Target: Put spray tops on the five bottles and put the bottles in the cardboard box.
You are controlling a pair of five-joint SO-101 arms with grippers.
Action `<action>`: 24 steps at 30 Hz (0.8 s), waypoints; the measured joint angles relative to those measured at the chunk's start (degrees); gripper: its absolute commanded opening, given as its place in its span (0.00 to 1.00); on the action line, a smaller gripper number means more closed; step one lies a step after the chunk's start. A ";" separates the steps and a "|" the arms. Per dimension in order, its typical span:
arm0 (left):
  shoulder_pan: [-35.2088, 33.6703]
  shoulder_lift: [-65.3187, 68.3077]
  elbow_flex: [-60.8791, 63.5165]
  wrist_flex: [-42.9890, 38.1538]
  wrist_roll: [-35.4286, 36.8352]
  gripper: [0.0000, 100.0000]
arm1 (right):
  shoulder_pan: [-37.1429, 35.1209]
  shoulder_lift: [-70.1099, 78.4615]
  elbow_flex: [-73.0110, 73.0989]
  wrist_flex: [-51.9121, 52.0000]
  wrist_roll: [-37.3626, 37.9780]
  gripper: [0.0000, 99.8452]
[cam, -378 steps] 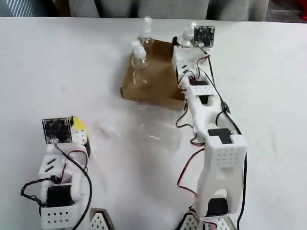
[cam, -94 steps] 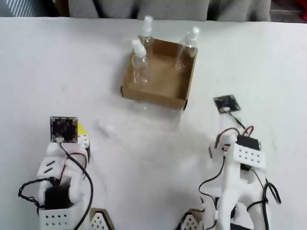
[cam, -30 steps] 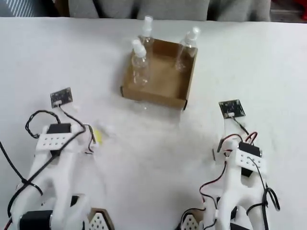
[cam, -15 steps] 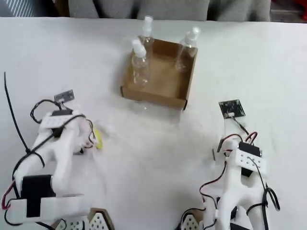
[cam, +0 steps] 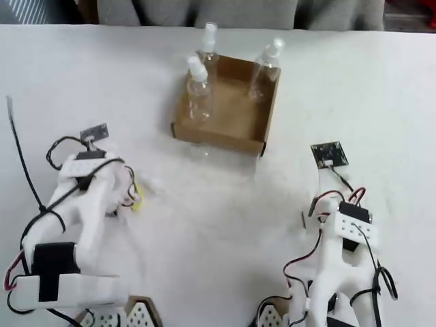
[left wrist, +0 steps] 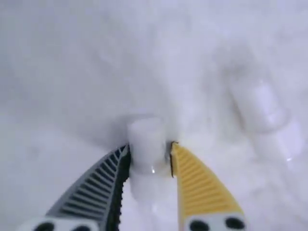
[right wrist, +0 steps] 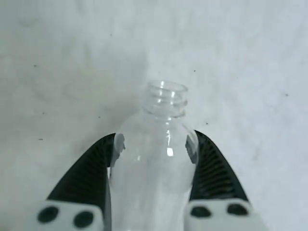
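Note:
My left gripper has its grey and yellow fingers shut on a white spray top that rests on the table. In the high view this gripper is low at the left. A second spray top lies close beside it. My right gripper is shut on a clear bottle with a bare, open neck. The right arm sits at the lower right. The cardboard box stands at the back centre, and three capped bottles stand upright in it.
The table is white. The box's front wall faces the open stretch between the two arms. Loose cables trail off the left arm. Dark chairs line the far edge.
The left arm swung forward from its folded pose and lowered its gripper onto the spray top. The right arm, earlier at the box, has drawn back and held still over the last second.

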 measured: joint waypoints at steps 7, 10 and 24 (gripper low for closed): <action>-0.35 1.23 -3.69 1.14 -5.80 0.02 | 0.00 0.00 0.00 0.00 0.00 0.02; -0.26 1.23 -7.65 2.90 -7.03 0.02 | 0.00 -0.62 0.00 0.00 0.00 0.02; 3.16 -9.32 -4.22 0.70 -12.13 0.02 | -9.14 -10.81 -7.82 -7.65 -11.43 0.02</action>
